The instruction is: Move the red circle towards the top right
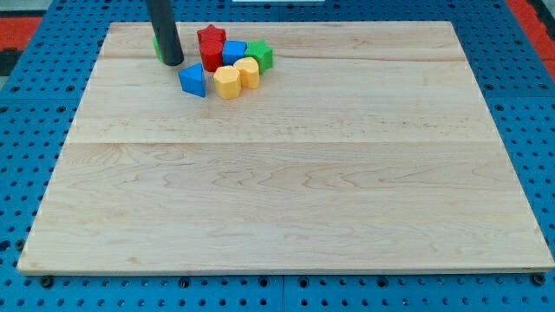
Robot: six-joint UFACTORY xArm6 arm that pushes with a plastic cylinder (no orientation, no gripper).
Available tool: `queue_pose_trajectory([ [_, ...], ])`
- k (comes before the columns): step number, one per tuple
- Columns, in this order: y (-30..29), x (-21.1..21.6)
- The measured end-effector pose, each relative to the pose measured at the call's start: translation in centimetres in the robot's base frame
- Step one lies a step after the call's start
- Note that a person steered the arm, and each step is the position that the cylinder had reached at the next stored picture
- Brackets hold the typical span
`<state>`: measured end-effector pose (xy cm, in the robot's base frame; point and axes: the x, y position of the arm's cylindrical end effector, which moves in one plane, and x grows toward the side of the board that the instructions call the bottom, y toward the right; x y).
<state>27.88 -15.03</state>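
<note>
The red circle (211,58) sits in a cluster of blocks near the view's top, left of centre, directly below a red star (211,36) and touching it. My tip (173,62) rests on the board about a block's width to the left of the red circle, not touching it. A green block (157,45) is mostly hidden behind the rod. A blue triangular block (193,80) lies just below and to the right of my tip.
A blue block (232,52) and a green star (260,55) sit to the right of the red circle. Two yellow blocks (227,82) (248,71) lie below them. The wooden board (286,191) rests on a blue pegboard table.
</note>
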Motion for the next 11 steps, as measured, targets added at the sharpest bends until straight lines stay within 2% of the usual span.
queue_pose_trajectory([
  [1,8.6,0.3],
  [2,13.7,-0.2],
  [3,14.1,-1.1],
  [4,9.1,-0.6],
  [6,13.2,-4.0],
  [7,9.1,-5.1],
  [9,20.8,-6.4],
  [11,21.0,-8.5],
])
